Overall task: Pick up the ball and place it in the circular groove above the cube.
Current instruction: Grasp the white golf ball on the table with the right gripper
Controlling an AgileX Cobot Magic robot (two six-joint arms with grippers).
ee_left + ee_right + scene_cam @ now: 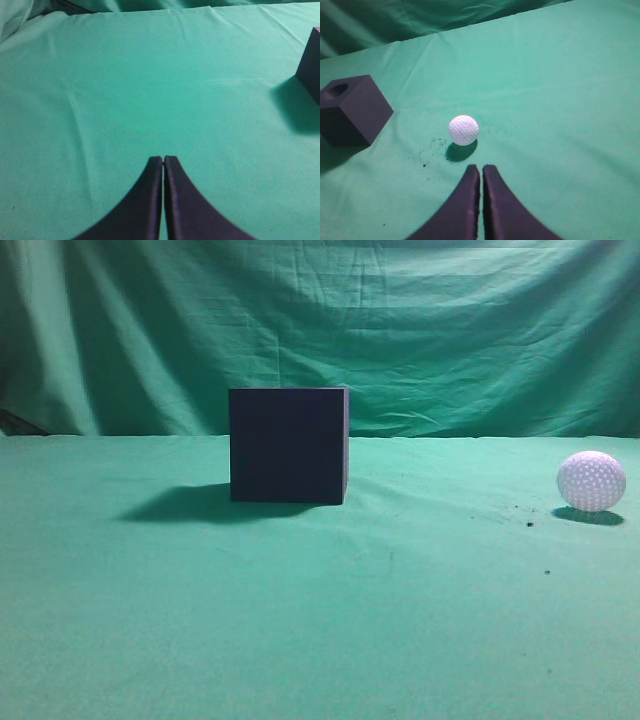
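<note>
The dark cube (288,445) stands on the green cloth at the middle of the exterior view. The right wrist view shows it (353,109) at the left with a round groove in its top. The left wrist view shows only its corner (310,67) at the right edge. The white dimpled ball (591,481) lies on the cloth at the far right; it also shows in the right wrist view (463,130). My right gripper (481,168) is shut and empty, high above the table and well short of the ball. My left gripper (163,159) is shut and empty over bare cloth, left of the cube.
A green cloth (320,620) covers the table and hangs as a backdrop (400,320). Small dark specks (528,523) lie on the cloth near the ball. Neither arm shows in the exterior view.
</note>
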